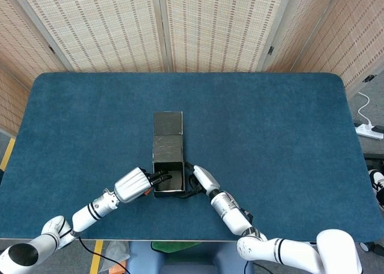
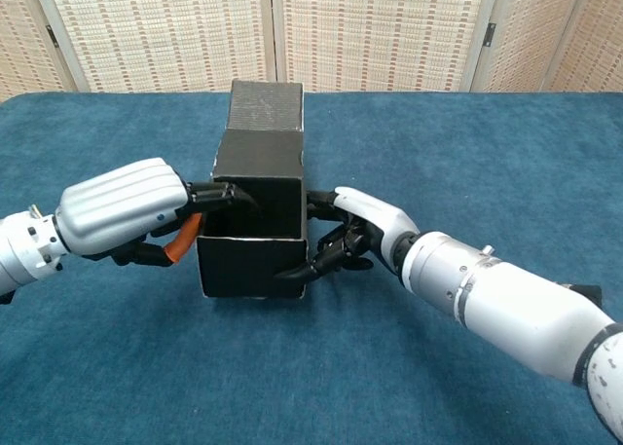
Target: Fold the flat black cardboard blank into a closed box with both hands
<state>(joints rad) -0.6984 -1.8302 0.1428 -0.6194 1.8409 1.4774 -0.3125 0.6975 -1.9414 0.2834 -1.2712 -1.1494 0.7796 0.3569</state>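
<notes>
One black box (image 2: 251, 260) stands open-topped near the table's (image 1: 270, 136) front edge. The left hand (image 2: 122, 211) hooks fingers over its left wall; the right hand (image 2: 355, 236) presses curled fingers against its right wall.

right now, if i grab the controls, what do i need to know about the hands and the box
Left hand: at the left wall of the black box, fingers hooked over the rim into the open top.
Right hand: against the box's right wall, fingers curled at the near right corner.
Box: standing near the front middle of the blue table, squared up between both hands, top open.
Done: the blank is already formed into an open box body.
Left: the lid flap at the far side is still up and unfolded; fold it over and tuck it to close the box.
</notes>
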